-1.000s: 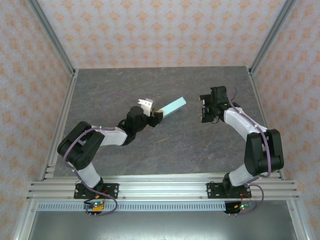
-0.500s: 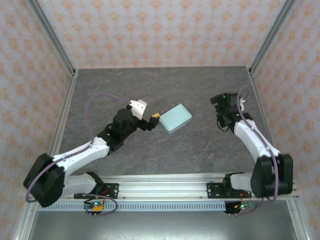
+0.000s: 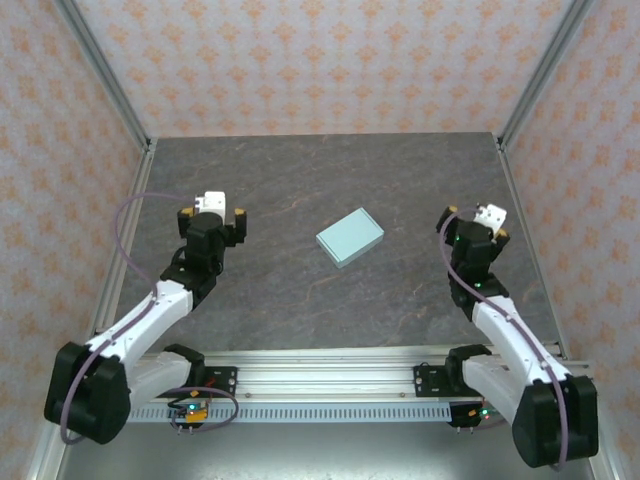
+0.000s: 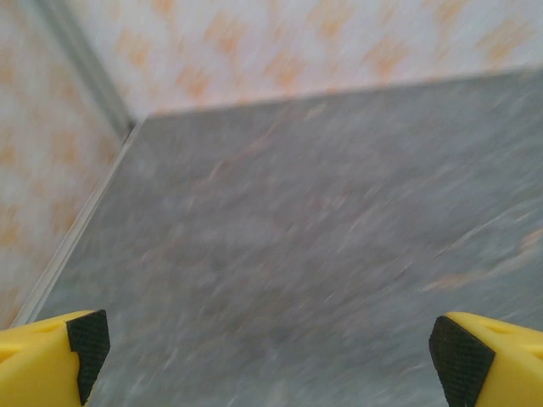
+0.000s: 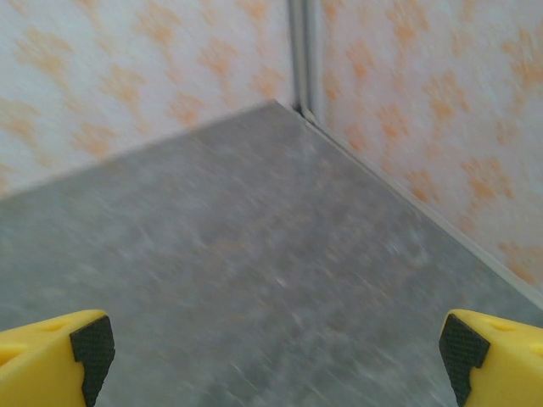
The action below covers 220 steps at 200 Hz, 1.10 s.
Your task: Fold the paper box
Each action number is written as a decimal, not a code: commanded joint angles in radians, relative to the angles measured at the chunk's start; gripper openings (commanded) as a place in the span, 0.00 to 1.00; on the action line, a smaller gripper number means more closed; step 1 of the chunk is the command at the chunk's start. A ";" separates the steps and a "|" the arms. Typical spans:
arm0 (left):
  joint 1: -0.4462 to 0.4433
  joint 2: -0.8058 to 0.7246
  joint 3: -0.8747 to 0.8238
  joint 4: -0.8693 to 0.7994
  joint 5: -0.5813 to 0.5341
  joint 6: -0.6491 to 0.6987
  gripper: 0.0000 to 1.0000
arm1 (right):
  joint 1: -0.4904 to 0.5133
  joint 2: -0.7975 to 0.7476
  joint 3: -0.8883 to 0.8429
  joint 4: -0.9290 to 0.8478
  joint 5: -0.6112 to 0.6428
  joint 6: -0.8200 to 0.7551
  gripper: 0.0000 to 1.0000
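Note:
The paper box is a small pale mint-blue closed rectangle lying flat on the grey table, turned diagonally, near the middle. My left gripper is well to its left, open, holding nothing. My right gripper is off to its right, also open and holding nothing. In the left wrist view the yellow fingertips sit far apart at the bottom corners with bare table between them. The right wrist view shows the same wide gap between its yellow fingertips.
Patterned walls with metal posts close in the table on three sides. The left wrist view faces the back left corner, the right wrist view the back right corner. An aluminium rail runs along the near edge.
The left gripper let go of the box, which now lies flat on the table. Both arms drew back toward the outer sides and both grippers opened wide.

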 commanded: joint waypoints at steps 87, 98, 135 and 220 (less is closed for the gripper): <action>0.269 0.318 -0.121 0.504 0.374 -0.068 1.00 | -0.094 0.544 0.081 0.374 -0.281 -0.120 0.99; 0.285 0.361 -0.128 0.553 0.413 -0.070 1.00 | -0.094 0.583 0.117 0.341 -0.299 -0.124 0.99; 0.272 0.408 -0.122 0.572 0.422 -0.049 1.00 | -0.106 0.628 -0.060 0.725 -0.282 -0.110 0.99; 0.233 0.409 -0.106 0.546 0.320 -0.044 1.00 | -0.083 0.588 -0.026 0.589 -0.137 -0.073 0.99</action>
